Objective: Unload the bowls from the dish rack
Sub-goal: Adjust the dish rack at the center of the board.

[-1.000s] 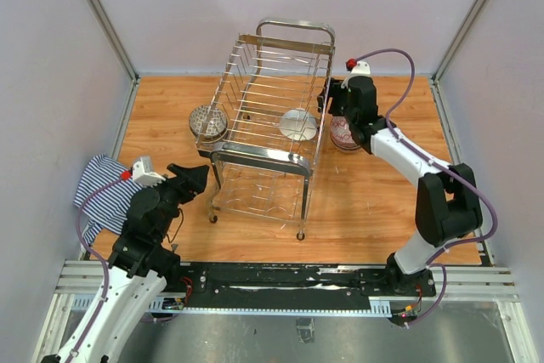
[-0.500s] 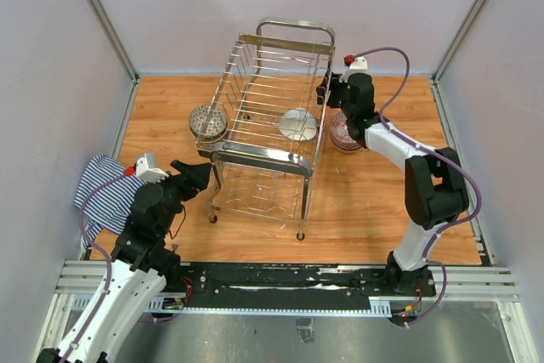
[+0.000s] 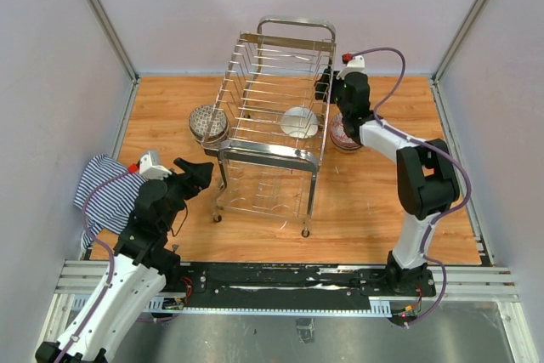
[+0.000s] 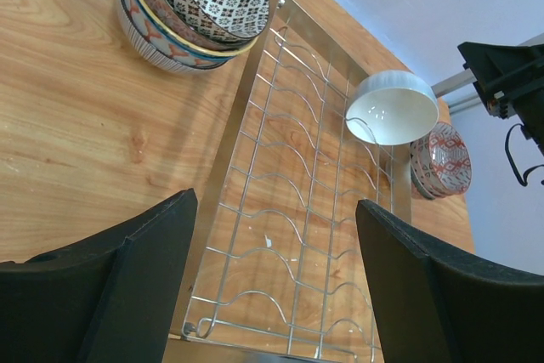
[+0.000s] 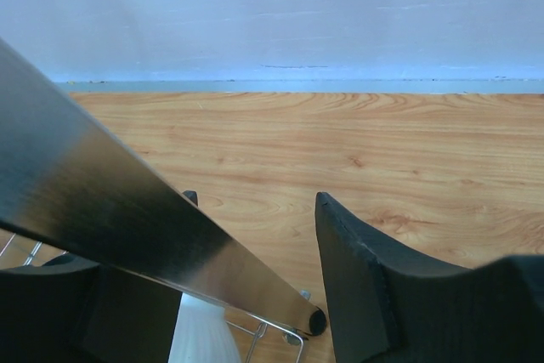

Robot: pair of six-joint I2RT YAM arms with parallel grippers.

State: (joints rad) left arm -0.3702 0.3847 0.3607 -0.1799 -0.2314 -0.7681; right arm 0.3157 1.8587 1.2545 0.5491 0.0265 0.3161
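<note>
One dish rack (image 3: 270,116) stands mid-desk (image 3: 374,201) holding a single white bowl (image 3: 299,122) on its right side. Patterned bowl stacks sit just beside it, left (image 3: 206,121) and right (image 3: 344,135), so unloading looks nearly done. Both end effectors, right (image 3: 325,87) at the far rail and left (image 3: 200,173) near the front corner, have fingers apart; next, the right one likely must clear the rail and pinch the white bowl's rim.

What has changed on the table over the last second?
The right fingers moved farther back along the rail of the dish rack, and the rack's near end swung slightly right. The left fingers crept a little toward it. The white bowl inside, the left bowl stack and the right bowl stack stayed put.
</note>
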